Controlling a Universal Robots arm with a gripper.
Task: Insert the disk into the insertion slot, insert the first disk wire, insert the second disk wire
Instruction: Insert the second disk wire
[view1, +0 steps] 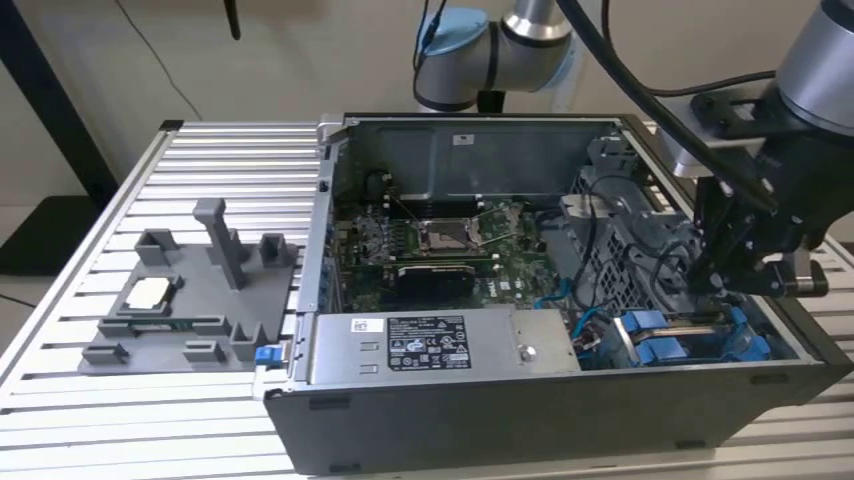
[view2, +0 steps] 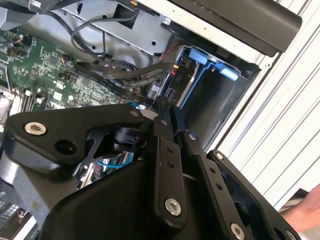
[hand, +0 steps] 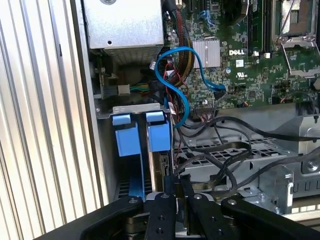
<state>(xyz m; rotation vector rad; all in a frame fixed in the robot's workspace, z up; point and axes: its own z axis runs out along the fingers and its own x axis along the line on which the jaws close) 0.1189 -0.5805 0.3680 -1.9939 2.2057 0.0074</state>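
While the open computer case (view1: 561, 420) lies on the slatted aluminium table (view1: 200, 160) with its motherboard (view1: 441, 245) and silver power supply box (view1: 414, 345) exposed, the work sits in the drive bay at the corner toward the exterior view's right. That insertion slot (hand: 107, 150), a grey bay, already holds the disk (hand: 157, 165) standing on edge, its blue carrier frame (hand: 160, 135) seated between the bay walls, so the step in hand looks like a wire insertion. Above it the gripper (hand: 178, 187) hangs at the disk's upper edge, fingers drawn nearly together around something thin and dark; whether that is a connector I cannot tell. To do this well, I judge the plug must stay square to the disk's port and go straight along the disk's edge. Loose black cables (hand: 225, 150) and a blue data cable (hand: 180, 85) crowd just beside the bay and could snag.
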